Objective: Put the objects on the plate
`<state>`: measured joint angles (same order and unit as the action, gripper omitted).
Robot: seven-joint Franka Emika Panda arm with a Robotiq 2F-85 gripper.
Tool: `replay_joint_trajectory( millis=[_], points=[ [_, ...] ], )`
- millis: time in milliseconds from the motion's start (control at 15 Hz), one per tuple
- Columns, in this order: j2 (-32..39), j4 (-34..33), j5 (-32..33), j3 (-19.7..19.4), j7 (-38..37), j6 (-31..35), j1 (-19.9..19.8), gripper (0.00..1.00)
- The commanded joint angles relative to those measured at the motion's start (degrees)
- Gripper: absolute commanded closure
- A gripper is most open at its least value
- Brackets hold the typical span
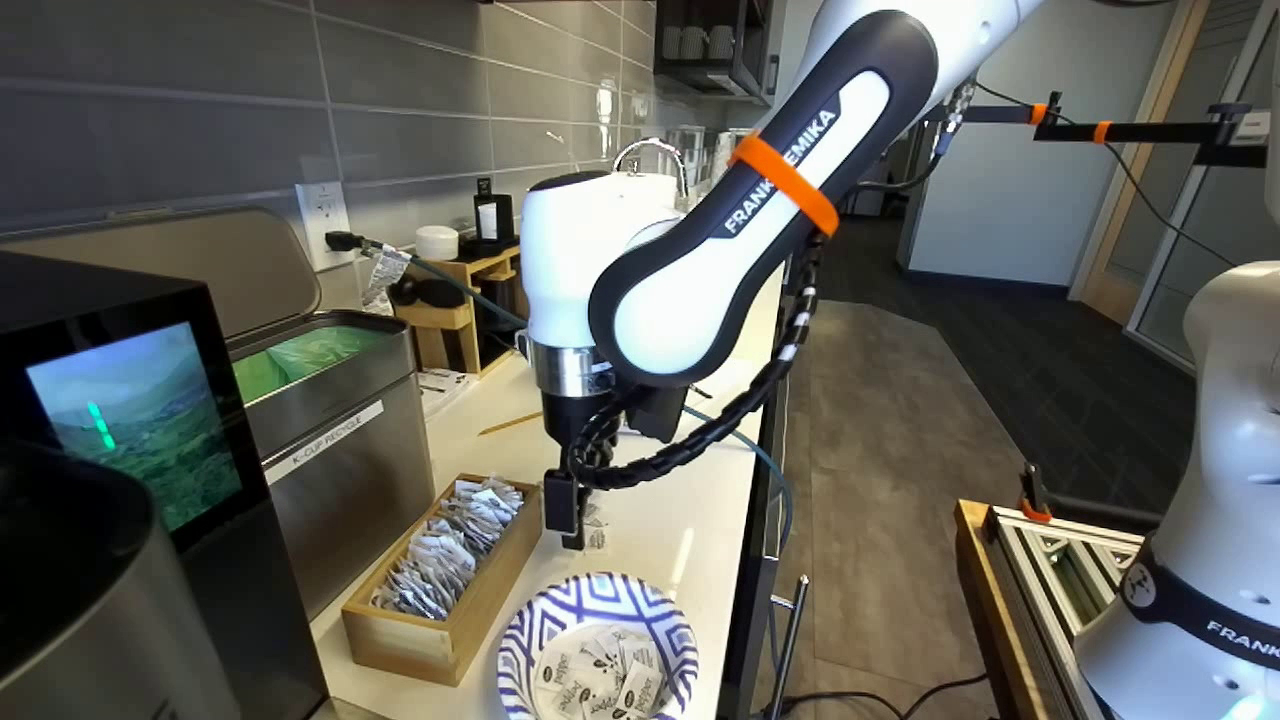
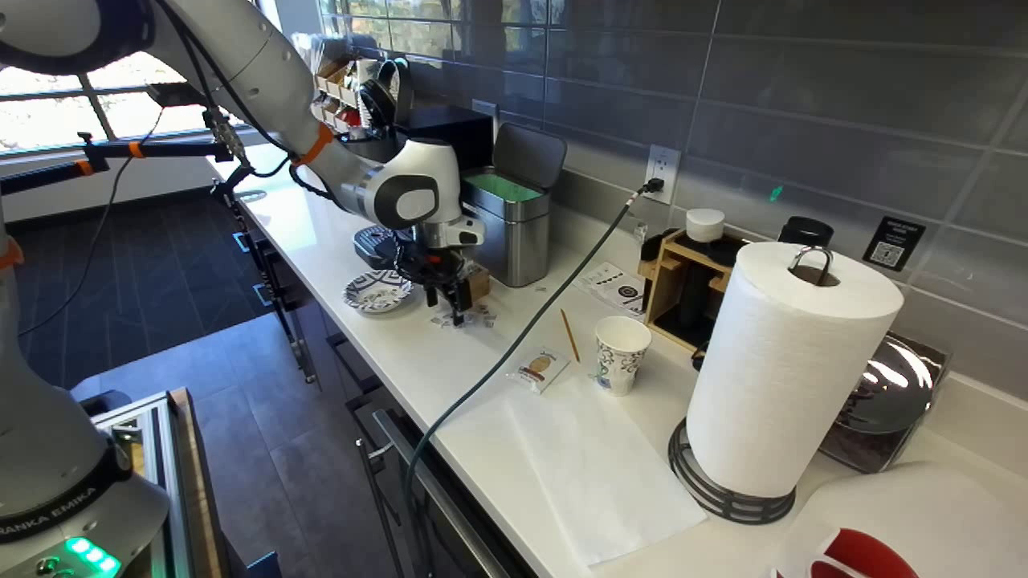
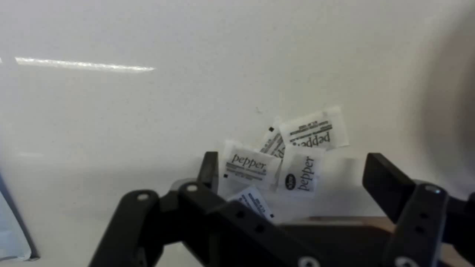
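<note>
The round white plate with a blue pattern (image 1: 597, 592) stands on the counter, and it shows in both exterior views (image 2: 357, 301). Several small white packets (image 1: 600, 670) lie in it, some marked pepper. More pepper packets lie loose and partly overlapping on the counter, in the wrist view (image 3: 302, 170) and in an exterior view (image 2: 484, 317). My gripper (image 3: 297, 168) is open and empty, pointing down over these loose packets. One packet is partly hidden behind a finger. In both exterior views the gripper (image 1: 569, 525) (image 2: 446, 307) is low over the counter, beside the plate.
A wooden tray full of packets (image 1: 490, 600) stands beside the plate, close to the gripper. A steel bin (image 1: 360, 480) stands behind it. A cable (image 2: 514, 345) crosses the counter. A pencil (image 2: 570, 335), wrapped snack (image 2: 540, 366), paper cup (image 2: 621, 357) and paper towel roll (image 2: 787, 369) stand farther along.
</note>
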<state>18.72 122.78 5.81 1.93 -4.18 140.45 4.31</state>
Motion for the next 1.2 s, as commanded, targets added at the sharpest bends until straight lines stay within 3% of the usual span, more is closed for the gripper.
replay_joint_trajectory(
  millis=[0, 267, 333, 400, 467, 1000, 1133],
  points=[
    [4.39, -5.42, -0.1, -0.6, -0.24, -4.17, 0.12, 0.0],
    [7.18, -8.01, -0.82, -0.65, 0.47, -6.43, -0.26, 0.02],
    [7.67, -8.38, -1.2, -0.53, 0.78, -6.68, -0.45, 0.1],
    [7.84, -8.49, -1.63, -0.36, 1.24, -7.06, -0.66, 0.27],
    [7.92, -8.72, -1.9, -0.28, 1.63, -7.33, -0.9, 0.28],
    [5.44, -7.32, -7.28, 0.18, 5.45, -9.93, -4.06, 0.89],
    [4.62, -6.52, -8.29, 0.19, 6.31, -9.94, -4.47, 0.99]
  ],
)
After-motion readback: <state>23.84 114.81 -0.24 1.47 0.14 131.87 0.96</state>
